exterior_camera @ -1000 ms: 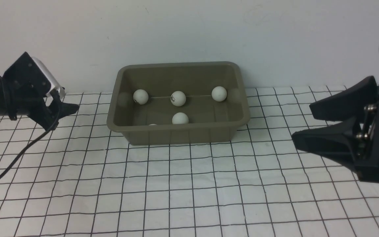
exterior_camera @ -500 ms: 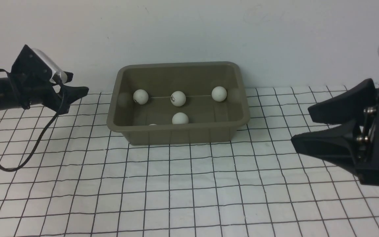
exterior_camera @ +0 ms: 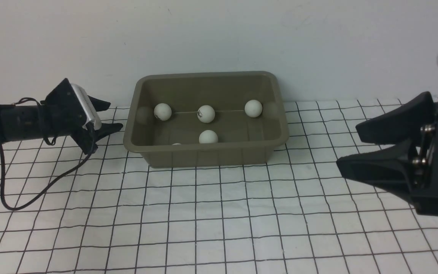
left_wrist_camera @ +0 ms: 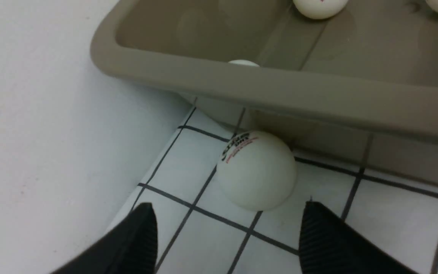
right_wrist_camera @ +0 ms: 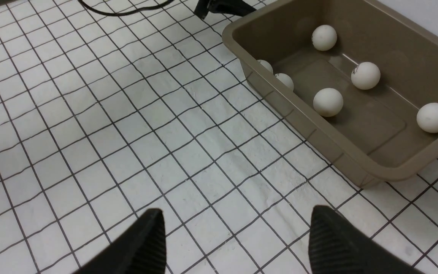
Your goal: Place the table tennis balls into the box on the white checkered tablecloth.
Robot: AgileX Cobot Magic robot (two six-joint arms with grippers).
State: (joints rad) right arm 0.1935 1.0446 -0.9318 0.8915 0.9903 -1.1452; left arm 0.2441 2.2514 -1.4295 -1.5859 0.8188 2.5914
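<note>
1. One ball (left_wrist_camera: pixel 256 170) lies on the cloth (left_wrist_camera: pixel 188 198), tucked under the rim at the left outer wall of the box (left_wrist_camera: pixel 280 87). It sits just ahead of our left fingers (left_wrist_camera: pixel 139 236), which stand wide and empty, clear of it.
2. Our left arm (exterior_camera: pixel 17 121) reaches in low and nearly level toward that wall.
3. Our right fingers (exterior_camera: pixel 378 125), spread and empty, hang well to the box's right. Other balls (exterior_camera: pixel 207 113) sit inside.

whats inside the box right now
Six table tennis balls lie in the box; two by its front wall are half hidden by the rim. The floor behind that wall is covered.
</note>
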